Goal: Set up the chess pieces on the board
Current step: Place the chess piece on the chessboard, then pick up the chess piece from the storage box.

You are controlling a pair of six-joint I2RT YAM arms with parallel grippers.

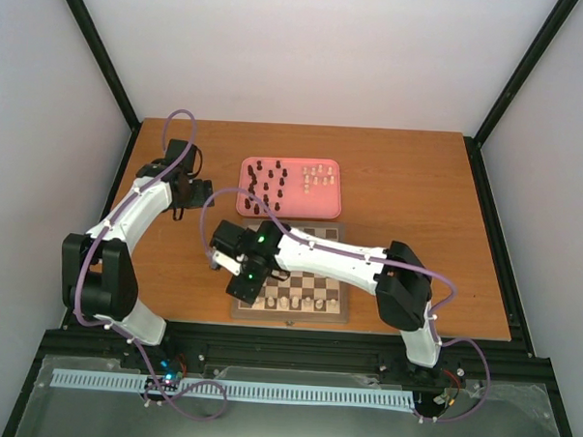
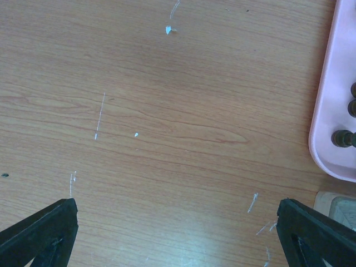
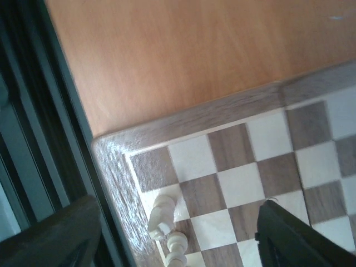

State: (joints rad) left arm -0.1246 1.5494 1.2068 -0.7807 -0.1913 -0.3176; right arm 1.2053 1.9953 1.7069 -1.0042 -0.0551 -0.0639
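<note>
Top external shows the board (image 1: 313, 282) flat on the table (image 1: 419, 185), close to the arm bases, with a pink tray (image 1: 338, 187) just beyond its far edge. The chess pieces (image 1: 298, 301) are split between the two. A row of cream ones stands along the board's near edge. In the tray, dark ones fill the left half and cream ones sit in the right half.

The right arm reaches across the board from the right. The right hand (image 1: 233, 267) hangs over the board's near left corner. In the right wrist view its two fingers (image 3: 295, 239) stand wide apart at the bottom corners of the picture, holding nothing. Between them, on squares near that corner, are two cream pieces. The one nearer the corner looks like a knight; the other is cut off by the bottom edge and I cannot tell what it is. Neither finger touches them. The board's wooden border runs around the corner, with bare table beyond it and a black rail (image 3: 33, 139) at the left.

The left hand (image 1: 188, 197) hovers over bare table just left of the tray. The left wrist view shows its fingers (image 2: 39, 233) also spread wide and empty above scuffed wood. The tray's rounded rim lies at the right edge, with three dark pieces visible inside it, and a corner of the board shows at the lower right.
</note>
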